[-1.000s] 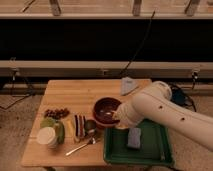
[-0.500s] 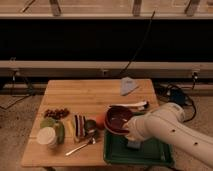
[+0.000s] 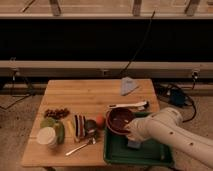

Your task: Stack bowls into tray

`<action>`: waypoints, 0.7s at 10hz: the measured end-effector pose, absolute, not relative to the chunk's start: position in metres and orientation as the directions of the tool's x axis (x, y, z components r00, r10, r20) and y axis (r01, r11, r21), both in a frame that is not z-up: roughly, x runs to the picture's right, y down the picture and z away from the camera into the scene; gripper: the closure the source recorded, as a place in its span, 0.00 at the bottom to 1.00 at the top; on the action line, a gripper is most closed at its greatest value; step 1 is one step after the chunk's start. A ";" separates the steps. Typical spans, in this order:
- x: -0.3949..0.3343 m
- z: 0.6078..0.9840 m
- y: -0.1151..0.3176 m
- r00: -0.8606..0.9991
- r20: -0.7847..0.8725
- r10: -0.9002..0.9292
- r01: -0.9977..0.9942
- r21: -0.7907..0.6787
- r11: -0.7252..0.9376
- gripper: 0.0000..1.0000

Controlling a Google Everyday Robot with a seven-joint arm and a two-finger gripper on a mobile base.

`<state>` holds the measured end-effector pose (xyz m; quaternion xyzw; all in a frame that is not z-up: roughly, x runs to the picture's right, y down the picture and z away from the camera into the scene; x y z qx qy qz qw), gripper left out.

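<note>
We find the end effector [image 3: 127, 130] just right of the frame's centre and low, at the tip of the thick white arm [image 3: 170, 132] that reaches in from the lower right corner. It sits at the right-hand rim of the dark maroon round bowl [image 3: 119, 120] and appears to grip that rim, though we cannot tell how its fingers stand, since the arm's bulk and the bowl cover them.

The bowl is deep, with a glossy inside that catches a faint reddish sheen, and it is tilted slightly toward us. It hangs over the upper left corner of the large rectangular dark green plastic tray [image 3: 117, 154], whether touching it or just above we cannot tell. A small pale block [image 3: 133, 144] lies on the tray floor beneath the arm.

The tray fills the lower right part of the wooden bench [image 3: 85, 95], its near and right rims lying at the bench edges. Left of the bowl we see a small orange round thing [image 3: 100, 120], a small metal cup [image 3: 90, 126], a striped object [image 3: 79, 123], a metal spoon [image 3: 82, 146] and a white-lidded jar [image 3: 46, 136]. A long tool [image 3: 129, 105] lies just above the bowl. A folded grey cloth [image 3: 128, 85] sits toward the upper right, with bare wood across the bench's upper left.
</note>
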<state>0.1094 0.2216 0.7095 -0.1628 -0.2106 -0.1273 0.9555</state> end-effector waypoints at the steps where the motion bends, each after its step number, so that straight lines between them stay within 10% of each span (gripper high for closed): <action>1: 0.110 0.719 0.224 0.879 0.445 -0.175 0.315 -0.263 0.912 0.72; 7: 0.112 0.737 0.263 0.895 0.430 -0.114 0.280 -0.345 0.896 0.24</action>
